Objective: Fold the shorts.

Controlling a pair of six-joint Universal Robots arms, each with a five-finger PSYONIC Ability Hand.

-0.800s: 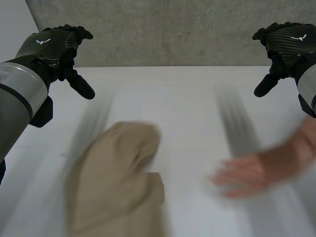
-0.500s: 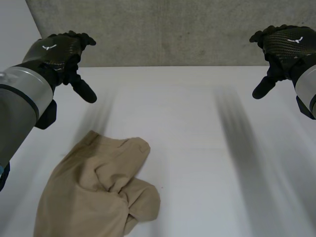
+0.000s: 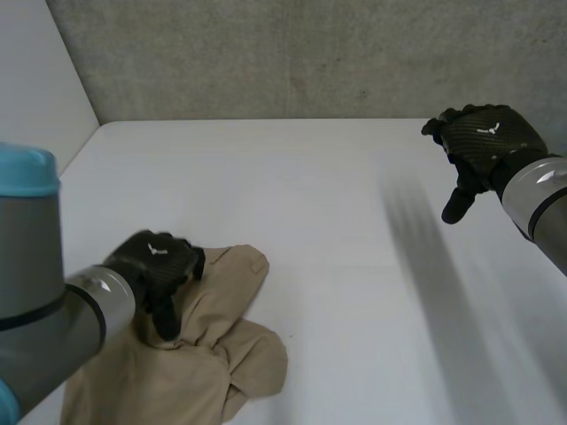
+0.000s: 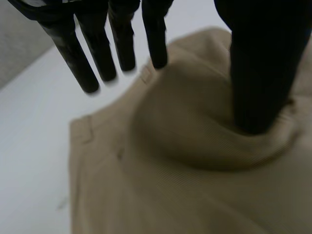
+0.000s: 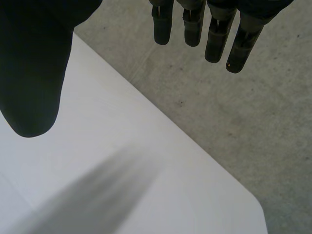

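Note:
The tan shorts (image 3: 208,359) lie crumpled on the white table (image 3: 345,230) at the front left. My left hand (image 3: 159,266) is down on their upper part, near the waistband. In the left wrist view its fingers (image 4: 122,44) stand straight just above the cloth (image 4: 170,185), and its thumb (image 4: 258,68) presses into a raised fold; nothing is pinched. My right hand (image 3: 483,142) hovers open above the table's far right, away from the shorts, with straight fingers (image 5: 195,22) and the thumb (image 5: 34,73) spread apart.
A grey concrete wall (image 3: 310,53) closes the table's far edge, and a pale side wall (image 3: 44,88) stands at the left. Bare white tabletop (image 5: 122,161) lies beneath my right hand.
My left hand has dropped from above the far left of the table onto the shorts. The right hand came a little lower and inward. The person's hand seen earlier is gone.

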